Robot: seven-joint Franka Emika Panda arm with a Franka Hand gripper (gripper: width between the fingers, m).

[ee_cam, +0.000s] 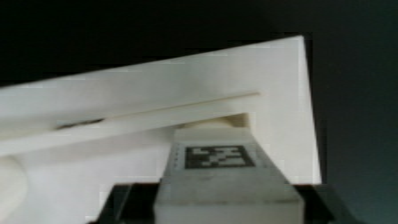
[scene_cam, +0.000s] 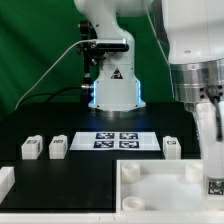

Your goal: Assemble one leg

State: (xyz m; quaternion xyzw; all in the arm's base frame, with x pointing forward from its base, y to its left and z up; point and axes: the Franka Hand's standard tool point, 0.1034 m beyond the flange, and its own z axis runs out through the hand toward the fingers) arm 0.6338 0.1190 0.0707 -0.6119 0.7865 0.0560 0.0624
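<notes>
In the wrist view my gripper (ee_cam: 222, 208) is shut on a leg (ee_cam: 221, 160), a white block with a black-and-white tag facing the camera; dark fingers (ee_cam: 128, 205) press both its sides. The leg stands on the large white tray-like part (ee_cam: 160, 100), close to an inner rim near a corner. In the exterior view the gripper (scene_cam: 212, 168) is at the right, and the held leg (scene_cam: 214, 186) is on the tray-like part's (scene_cam: 150, 190) right end. Three more legs stand on the black table: two on the exterior view's left (scene_cam: 31, 148) (scene_cam: 57, 148) and one right of centre (scene_cam: 171, 148).
The marker board (scene_cam: 115, 140) lies flat in the middle, in front of the robot base (scene_cam: 112, 90). A white piece (scene_cam: 5, 180) shows at the exterior view's lower left edge. A green backdrop stands behind.
</notes>
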